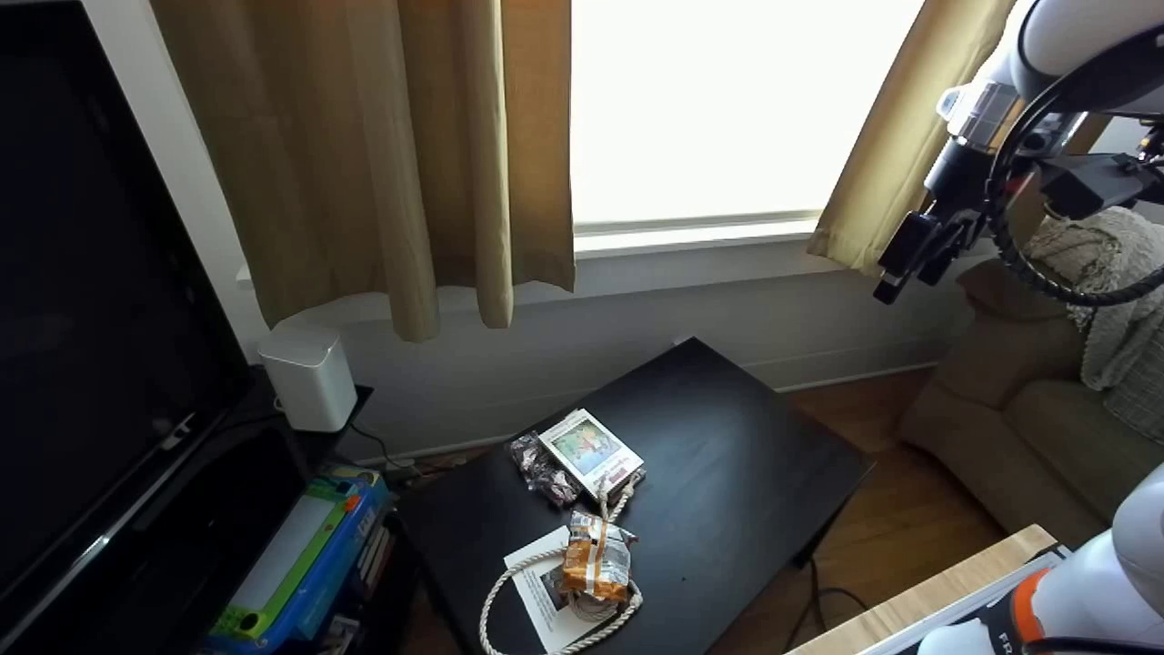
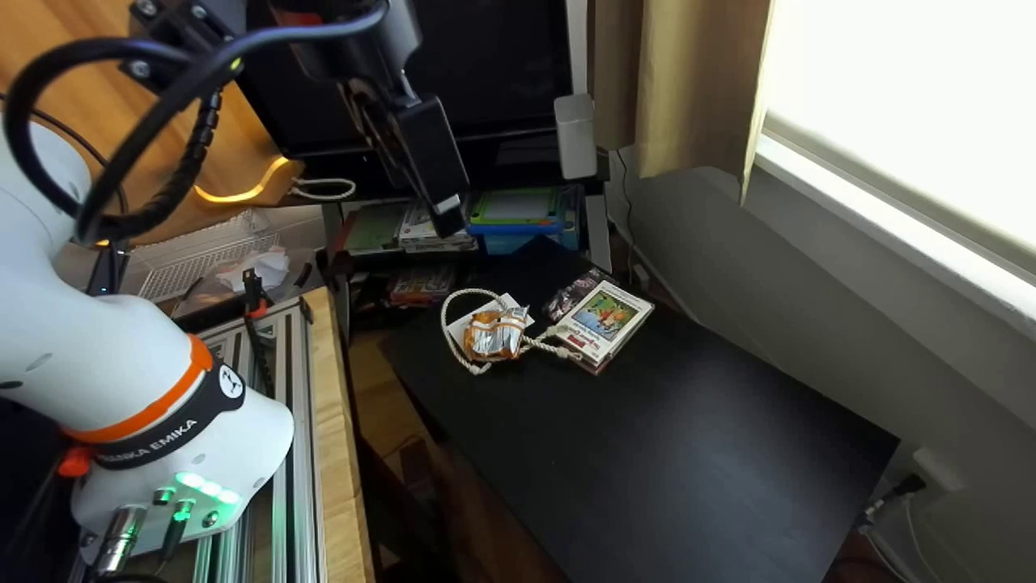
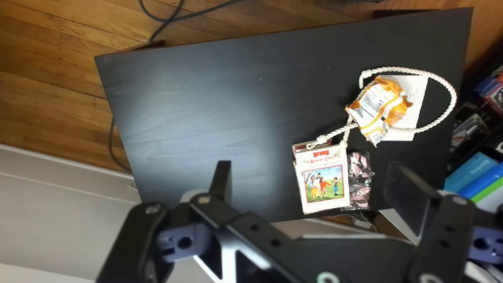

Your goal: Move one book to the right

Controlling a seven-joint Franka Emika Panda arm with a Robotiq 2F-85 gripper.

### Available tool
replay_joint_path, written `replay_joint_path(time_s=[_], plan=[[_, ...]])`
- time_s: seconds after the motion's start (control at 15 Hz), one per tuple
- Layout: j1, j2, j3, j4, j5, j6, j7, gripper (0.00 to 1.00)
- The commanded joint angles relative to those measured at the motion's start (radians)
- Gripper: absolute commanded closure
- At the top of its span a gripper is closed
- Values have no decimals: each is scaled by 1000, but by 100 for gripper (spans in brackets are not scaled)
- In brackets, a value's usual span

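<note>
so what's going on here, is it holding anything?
Nothing's in its grip: the gripper hangs open and empty, up clear of the black table. The picture-covered book, likely the one meant to go right, lies on top of at least one other book, with rope ends at its edge and a dark shiny packet beside it. An orange-and-silver packet sits over a white book or sheet nearby. Move not yet done.
</note>
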Motion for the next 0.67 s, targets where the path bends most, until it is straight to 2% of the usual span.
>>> replay_joint_path(time_s=[0.0, 0.53, 0.6], plan=[[1, 0, 0, 2, 0, -3, 1, 0], [1, 0, 0, 2, 0, -3, 1, 0], [13, 71, -46, 42, 29, -19, -36, 0]])
